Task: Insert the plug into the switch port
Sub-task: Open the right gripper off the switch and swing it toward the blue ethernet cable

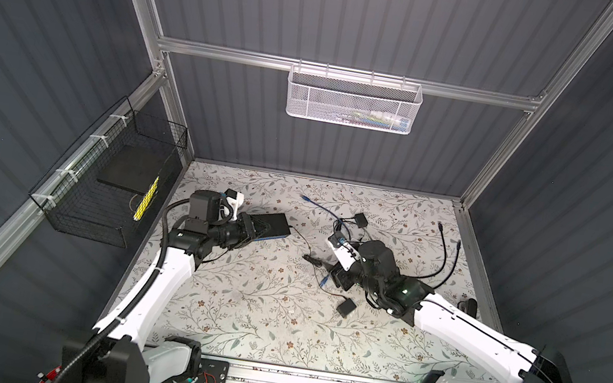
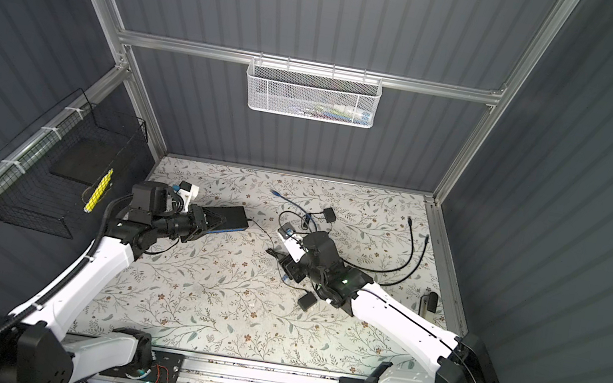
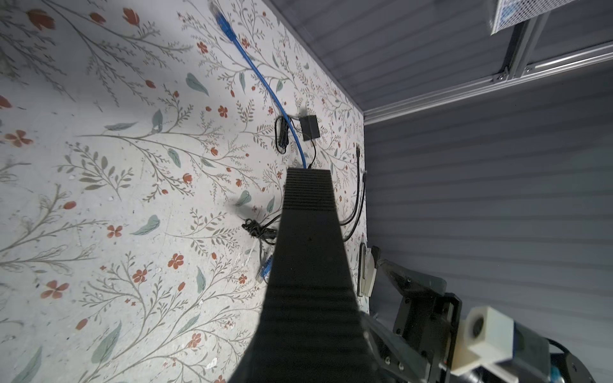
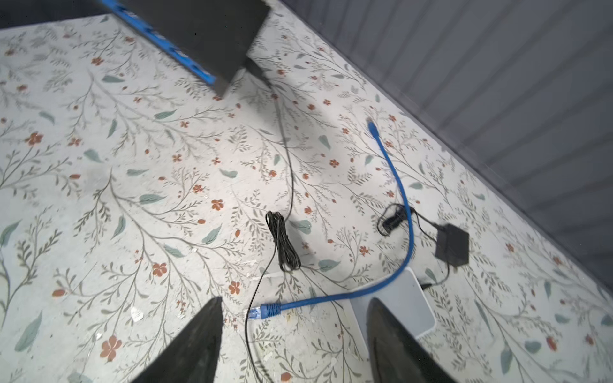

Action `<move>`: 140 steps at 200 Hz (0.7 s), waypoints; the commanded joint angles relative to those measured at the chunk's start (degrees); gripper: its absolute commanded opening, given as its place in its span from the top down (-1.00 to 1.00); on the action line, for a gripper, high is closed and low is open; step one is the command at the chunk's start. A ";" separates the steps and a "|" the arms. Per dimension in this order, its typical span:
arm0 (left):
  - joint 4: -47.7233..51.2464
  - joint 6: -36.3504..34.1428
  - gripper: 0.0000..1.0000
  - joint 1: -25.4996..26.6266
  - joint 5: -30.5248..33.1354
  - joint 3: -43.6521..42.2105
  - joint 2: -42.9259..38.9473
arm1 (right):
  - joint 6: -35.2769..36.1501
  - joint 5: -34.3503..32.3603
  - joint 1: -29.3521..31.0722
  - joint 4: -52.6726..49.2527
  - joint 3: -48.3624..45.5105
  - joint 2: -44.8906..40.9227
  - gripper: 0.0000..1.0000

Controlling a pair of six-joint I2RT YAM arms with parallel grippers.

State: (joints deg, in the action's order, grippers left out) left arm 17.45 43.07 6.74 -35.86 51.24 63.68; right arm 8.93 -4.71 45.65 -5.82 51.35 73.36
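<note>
Reaching for the plug, is it?

— Yes. The right gripper point(image 4: 295, 302) hangs over the blue plug point(image 4: 263, 311) with jaws spread wide. The plug lies loose on the table point(image 4: 132, 199), not yet gripped.

— And the switch?

— In a top view the switch point(image 1: 276, 224) sits at about ten o'clock from the plug. The left gripper point(image 1: 254, 231) pinches one end, jaws narrow. Its blue port face point(image 4: 159, 36) looks toward five o'clock.

— So picking up is the step in hand?

— I judge so. The next move calls for dropping, closing across the plug's boot, lifting, then aiming its tip toward ten o'clock into a port. The trailing cable point(image 4: 403, 185) may drag.
</note>
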 commanded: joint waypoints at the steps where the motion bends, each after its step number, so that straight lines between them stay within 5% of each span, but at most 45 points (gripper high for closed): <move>1: -0.02 2.46 1.00 -0.41 4.84 -3.25 -2.64 | -11.14 -0.99 -0.97 -10.69 2.76 2.00 -0.27; 34: 2.54 0.37 1.00 -0.74 6.80 -6.01 -5.67 | -19.89 -0.35 -3.32 -18.35 8.01 7.26 -0.01; 140: 14.06 -6.17 1.00 -2.07 6.90 -9.92 -13.96 | -36.29 5.05 -2.63 -21.05 11.67 20.48 0.07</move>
State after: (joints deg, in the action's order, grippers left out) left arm 28.84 39.03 5.23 -28.88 42.96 51.70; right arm -23.33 -1.15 42.54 -25.61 62.28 93.10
